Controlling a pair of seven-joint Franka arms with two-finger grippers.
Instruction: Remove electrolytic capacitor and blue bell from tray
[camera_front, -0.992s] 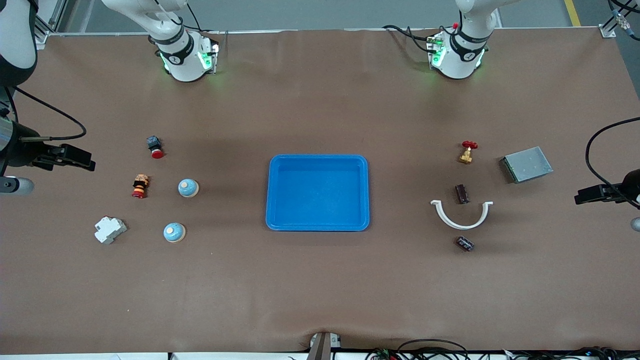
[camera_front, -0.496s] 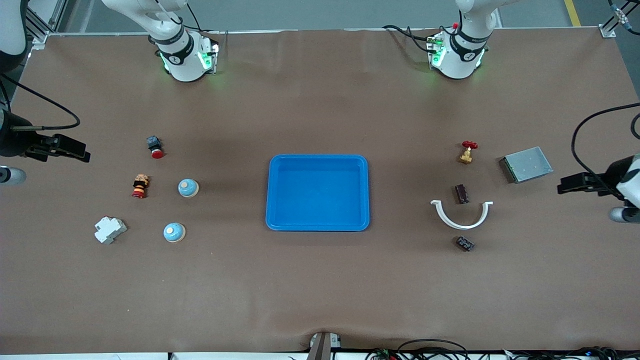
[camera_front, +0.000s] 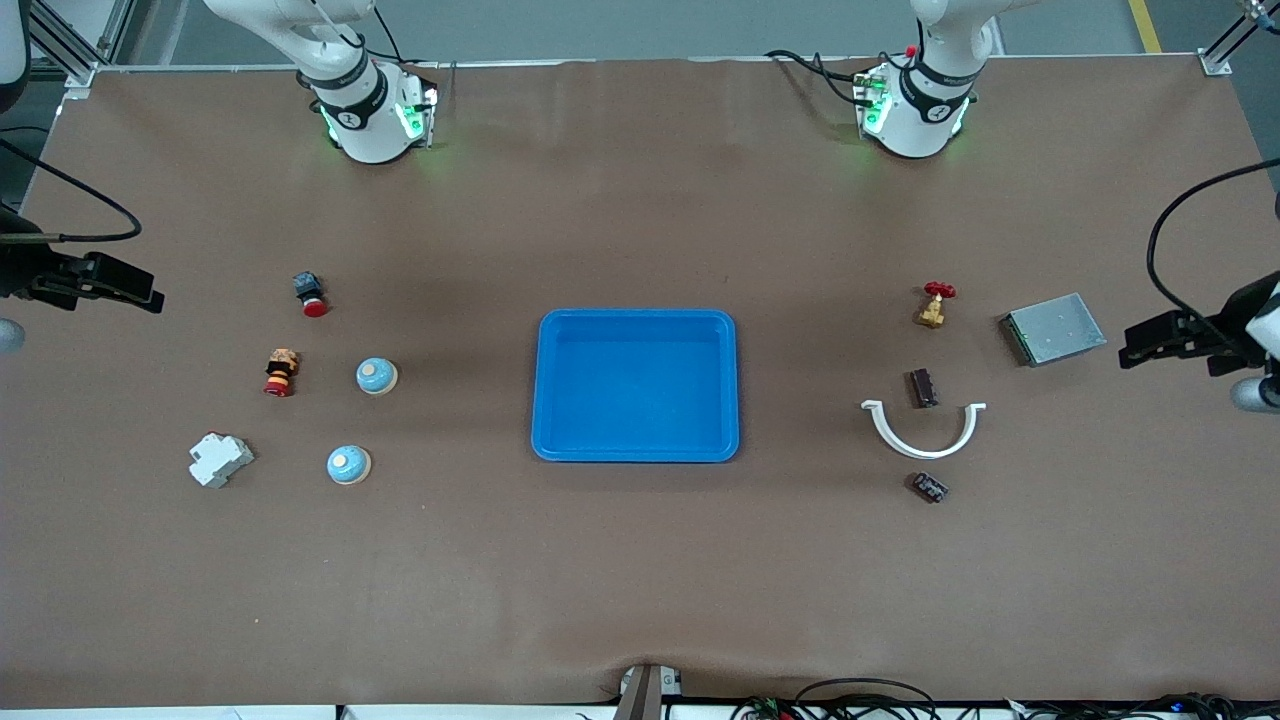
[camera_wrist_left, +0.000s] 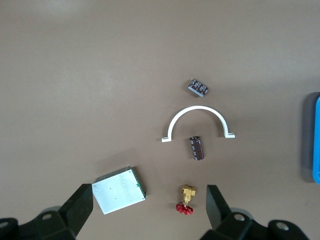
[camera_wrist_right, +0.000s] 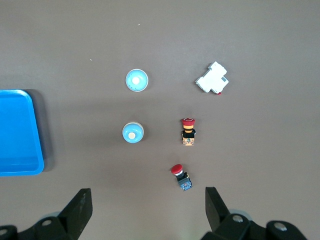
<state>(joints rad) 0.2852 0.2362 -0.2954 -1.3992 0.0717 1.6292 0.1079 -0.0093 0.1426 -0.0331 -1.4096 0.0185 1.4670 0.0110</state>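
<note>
- The left gripper (camera_front: 1130, 350) hangs with its jaws spread and nothing in them at the middle right edge of the front view, just beside the grey metal box (camera_front: 1052, 328).
- The right gripper (camera_front: 150, 298) is likewise spread and empty at the middle left edge.
- The tray (camera_front: 637, 450), at the frame's centre, holds nothing.
- Two capacitors (camera_front: 922, 387) (camera_front: 928, 487) lie centre-right by the white curved clip (camera_front: 922, 432); two blue bells (camera_front: 377, 375) (camera_front: 348, 464) centre-left.
- Judged so, removal looks finished.
</note>
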